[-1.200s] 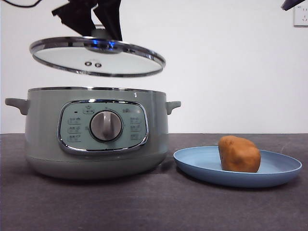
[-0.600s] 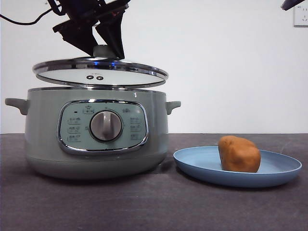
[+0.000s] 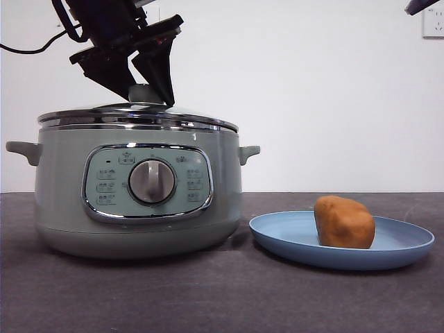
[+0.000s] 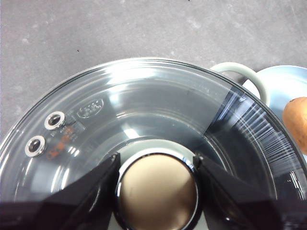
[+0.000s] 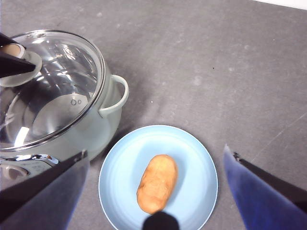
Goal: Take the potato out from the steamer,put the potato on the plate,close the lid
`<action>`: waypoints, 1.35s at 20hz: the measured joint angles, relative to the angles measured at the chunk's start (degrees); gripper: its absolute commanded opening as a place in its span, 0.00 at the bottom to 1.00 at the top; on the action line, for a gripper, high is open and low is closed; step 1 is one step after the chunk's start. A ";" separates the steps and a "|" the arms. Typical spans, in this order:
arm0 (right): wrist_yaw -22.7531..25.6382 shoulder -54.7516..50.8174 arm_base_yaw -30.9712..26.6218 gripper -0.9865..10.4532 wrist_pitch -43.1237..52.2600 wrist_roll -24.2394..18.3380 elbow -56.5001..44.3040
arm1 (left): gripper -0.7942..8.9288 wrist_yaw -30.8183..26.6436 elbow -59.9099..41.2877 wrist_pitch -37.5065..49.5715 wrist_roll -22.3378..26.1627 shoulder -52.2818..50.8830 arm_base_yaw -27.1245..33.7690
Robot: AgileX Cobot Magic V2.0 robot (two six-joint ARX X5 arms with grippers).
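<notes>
The sage-green steamer [image 3: 62,187] stands at the left. The glass lid [image 3: 139,115] sits level on its rim. My left gripper [image 3: 146,94] is shut on the lid's pale green knob [image 4: 157,191], one jaw on each side. The orange-brown potato [image 3: 344,222] lies on the light blue plate [image 3: 291,239] to the right of the steamer. My right gripper [image 5: 154,151] is open and empty, high above the plate [image 5: 192,153] and potato [image 5: 157,183]. In the front view it shows only as a dark tip [image 3: 422,5] at the top right corner.
A steamer side handle [image 4: 240,76] points toward the plate, with a small gap between pot and plate. Dark grey table [image 3: 222,298] lies in front of both. A white wall with a socket [image 3: 433,21] stands behind.
My left gripper has lowered the lid from its tilted hover above the pot down onto the steamer's rim. The potato, plate and right arm have not moved.
</notes>
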 measured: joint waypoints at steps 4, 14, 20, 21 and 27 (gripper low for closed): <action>0.00 0.00 0.00 0.50 0.00 0.24 0.00 | 0.07 -1.68 -2.43 3.78 -0.24 -0.48 -0.15; 0.00 0.00 0.00 0.50 0.00 1.29 0.00 | 0.46 -1.73 -4.44 5.29 -0.50 -1.62 0.02; -0.04 0.00 0.00 0.50 -0.02 1.29 0.00 | 0.47 -2.14 -2.84 1.92 -1.09 -1.53 0.33; -0.04 0.00 0.00 0.50 0.00 1.29 0.00 | 0.47 -2.16 -1.77 0.44 -1.09 -1.51 0.33; -3.82 -0.37 0.04 0.50 -1.36 1.36 0.48 | 0.47 -2.08 12.46 -12.37 0.07 -5.51 0.33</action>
